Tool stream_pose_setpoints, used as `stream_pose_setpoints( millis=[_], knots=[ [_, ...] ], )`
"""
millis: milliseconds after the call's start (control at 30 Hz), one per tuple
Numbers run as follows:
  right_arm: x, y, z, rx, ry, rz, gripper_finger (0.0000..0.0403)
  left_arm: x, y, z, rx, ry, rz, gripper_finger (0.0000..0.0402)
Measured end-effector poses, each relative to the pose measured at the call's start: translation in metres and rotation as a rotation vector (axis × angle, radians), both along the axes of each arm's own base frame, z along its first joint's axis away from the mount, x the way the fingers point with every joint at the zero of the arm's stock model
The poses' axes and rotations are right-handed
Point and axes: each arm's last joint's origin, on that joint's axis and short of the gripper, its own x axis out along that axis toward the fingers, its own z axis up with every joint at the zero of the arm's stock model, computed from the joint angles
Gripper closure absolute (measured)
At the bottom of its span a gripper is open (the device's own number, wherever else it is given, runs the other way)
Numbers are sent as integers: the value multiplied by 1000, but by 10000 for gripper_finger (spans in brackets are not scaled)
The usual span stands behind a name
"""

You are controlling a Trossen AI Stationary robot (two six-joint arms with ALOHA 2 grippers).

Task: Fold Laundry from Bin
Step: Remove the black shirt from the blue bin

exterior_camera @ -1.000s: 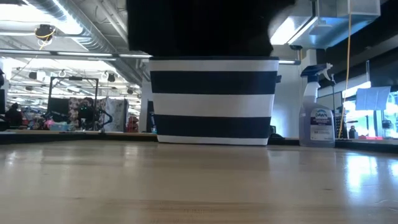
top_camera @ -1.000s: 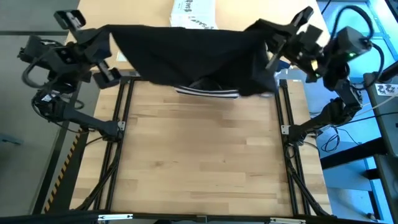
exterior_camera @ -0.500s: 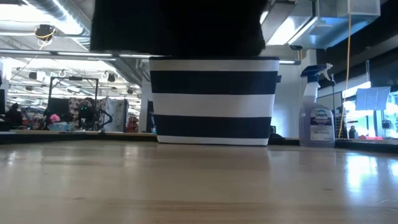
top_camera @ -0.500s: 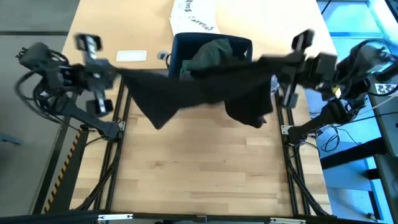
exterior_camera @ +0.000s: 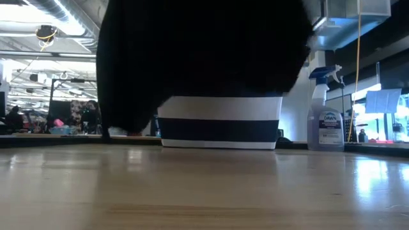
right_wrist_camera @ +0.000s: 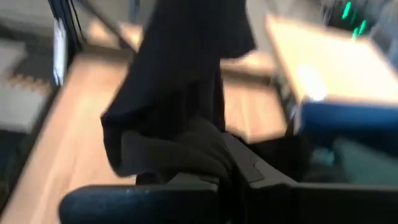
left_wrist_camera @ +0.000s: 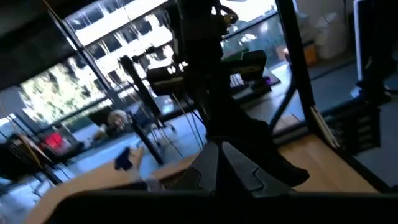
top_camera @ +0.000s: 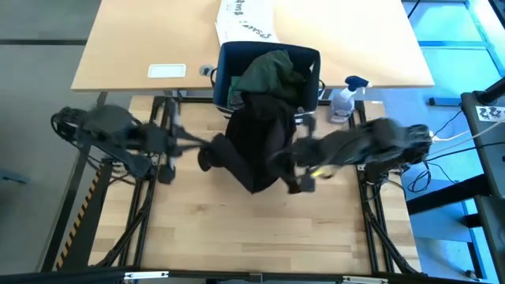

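High view: black garment (top_camera: 256,150), held up between both arms over the far part of the desk (top_camera: 237,229), just in front of the bin (top_camera: 229,59). Left end effector (top_camera: 207,150) pinched tight on its left edge; right end effector (top_camera: 296,162) clamped on its right edge. Bin at the desk's far edge, dark green garment (top_camera: 268,72) heaped in it. Spray bottle (top_camera: 343,99) beside the bin; white printed box (top_camera: 245,17) behind it.

Low view: black garment (exterior_camera: 198,51) hangs in front of the striped bin (exterior_camera: 220,124), covering its upper part. Spray bottle (exterior_camera: 326,115) to the side.

Left wrist view: fingers (left_wrist_camera: 214,165) together on the dark cloth (left_wrist_camera: 249,143).

Right wrist view: fingers (right_wrist_camera: 245,165) closed on the black cloth (right_wrist_camera: 180,81); bin (right_wrist_camera: 348,118) beyond.
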Motion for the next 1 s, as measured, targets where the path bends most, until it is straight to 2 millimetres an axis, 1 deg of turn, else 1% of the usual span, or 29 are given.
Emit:
stream_pose_setpoints(
  millis=[67,233,333,467,567,700,833,1000],
  knots=[
    [11,3,-20,6,69,-26,403,8,-5,-21,-12,59,31,401],
    [33,11,-77,53,152,-61,403,19,-16,-78,-45,186,219,401],
    [41,16,-113,143,169,-46,403,20,-27,-108,-90,225,264,401],
    [47,24,-161,290,190,-25,403,14,-46,-145,-211,254,269,401],
    [44,34,-193,352,221,-44,403,5,-63,-171,-311,254,265,401],
    [33,48,-225,437,262,-97,403,-10,-80,-203,-445,264,251,401],
    [17,65,-245,515,319,-163,403,-24,-89,-227,-571,293,244,401],
    [-6,89,-264,604,385,-244,403,-36,-100,-247,-677,346,249,401]
  ],
)
